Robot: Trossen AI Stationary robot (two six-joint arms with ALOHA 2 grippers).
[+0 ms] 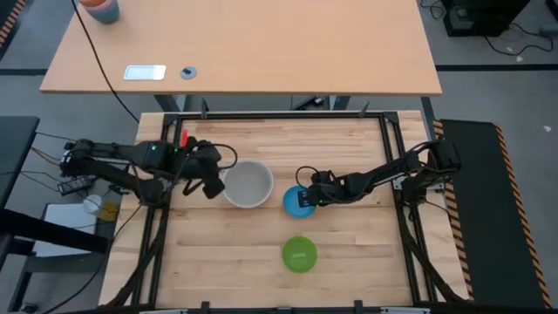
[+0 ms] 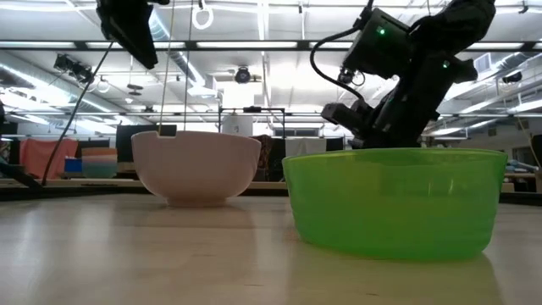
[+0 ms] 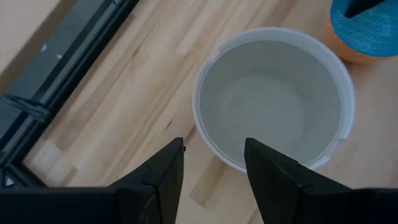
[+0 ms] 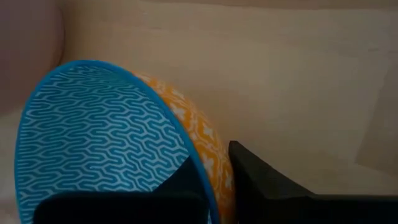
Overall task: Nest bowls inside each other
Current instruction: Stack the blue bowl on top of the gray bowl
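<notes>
A white bowl (image 1: 248, 185) (image 3: 273, 93) stands on its base at the table's middle; its rim looks double in the left wrist view, as if a second bowl sat in it. My left gripper (image 1: 212, 184) (image 3: 214, 163) hangs open above the table, just left of that bowl. To the bowl's right stands a small blue bowl (image 1: 295, 201) (image 4: 99, 143), blue-patterned inside and orange outside, with my right gripper (image 1: 306, 199) (image 4: 217, 193) shut on it. A green bowl (image 1: 299, 254) (image 2: 394, 203) rests nearer the front edge and hides the blue bowl in the low view. My right gripper pinches the blue bowl's rim and wall (image 4: 208, 177) on its right side. One finger (image 4: 180, 186) is inside the bowl and the other finger (image 4: 267, 183) is against the orange outside. The fingers slant down from the table's right. In the high view the bowl sits on the table.
Black frame rails (image 1: 279, 115) run along the table's far, left and right sides. A lighter desk (image 1: 244, 48) lies beyond, with a cup (image 1: 100, 9) and a white card (image 1: 145, 72). Bare wood (image 1: 218, 262) spreads left of the green bowl.
</notes>
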